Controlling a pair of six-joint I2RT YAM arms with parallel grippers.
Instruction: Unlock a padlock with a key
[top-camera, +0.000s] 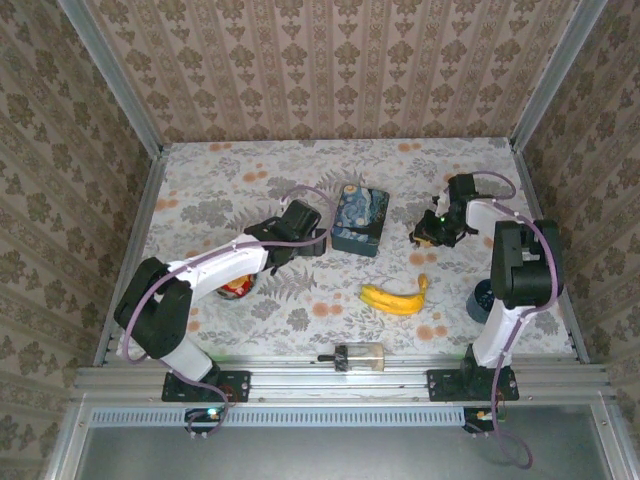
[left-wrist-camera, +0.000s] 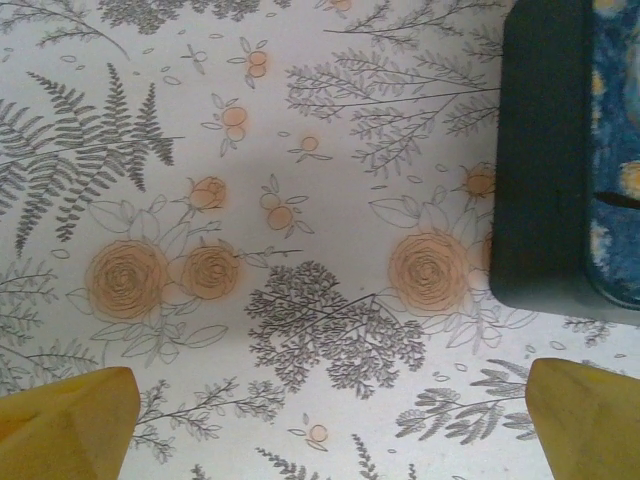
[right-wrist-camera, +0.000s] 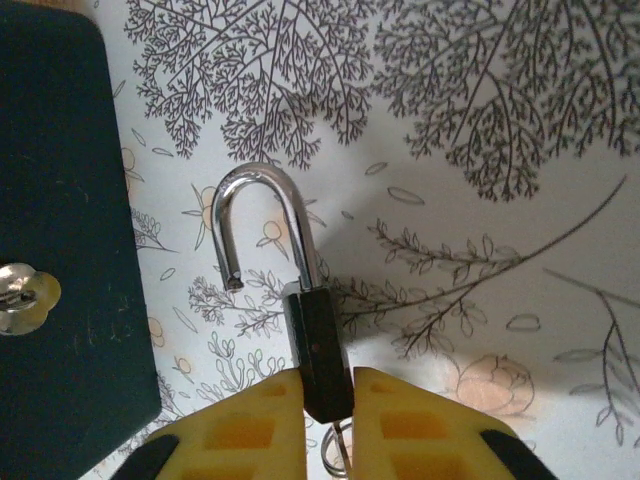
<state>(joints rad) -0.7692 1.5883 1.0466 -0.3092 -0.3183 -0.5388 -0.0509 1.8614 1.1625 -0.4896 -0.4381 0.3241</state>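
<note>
The right hand pinches the small dark padlock by its body at the lower middle of its wrist view, the silver shackle open over the flowered table. The left hand hangs wide open, with the blue painted tin at upper right.

Floral cloth covers table. Blue tin mid-table, painted top. Banana nearer front, apart from tin. Clear cyl. w/ black cap lying at front edge. Dark bowl far right. Red can left, partly hidden.
</note>
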